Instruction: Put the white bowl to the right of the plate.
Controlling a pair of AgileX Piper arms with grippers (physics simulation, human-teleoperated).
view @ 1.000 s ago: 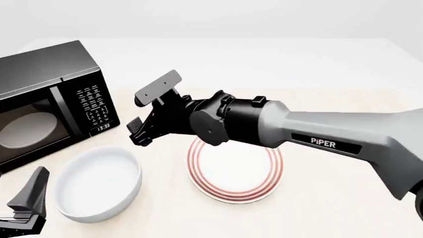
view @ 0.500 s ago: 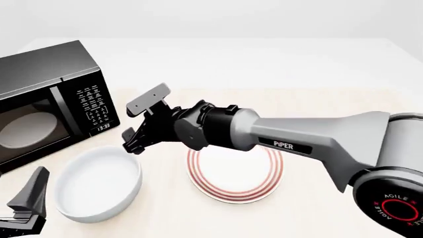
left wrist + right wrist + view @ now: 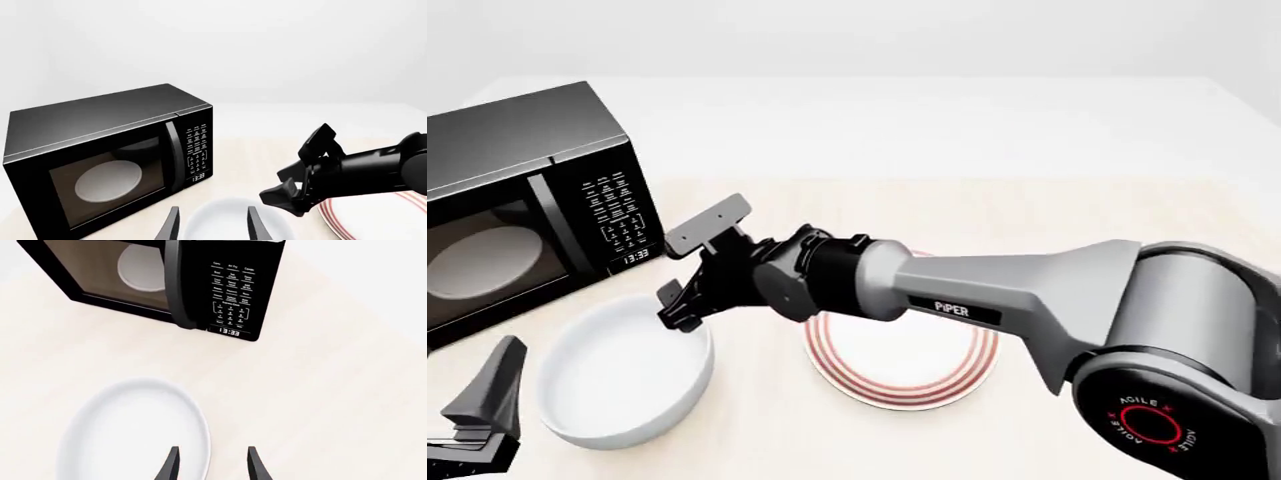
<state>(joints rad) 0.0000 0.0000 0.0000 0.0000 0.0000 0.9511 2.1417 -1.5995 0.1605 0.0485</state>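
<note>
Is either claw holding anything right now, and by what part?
Nothing is held. The right gripper is open above the white bowl's rim; the left gripper is open too.

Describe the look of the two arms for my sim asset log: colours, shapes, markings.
The right arm has smooth black rounded links with white "PiPER" lettering on a dark strip, black wrist housings, and a round black joint cap ringed in red reading "AGILE". The right tool is black, with a flat rectangular plate on top. Only a black angular piece of the left tool shows. No cables visible.
</note>
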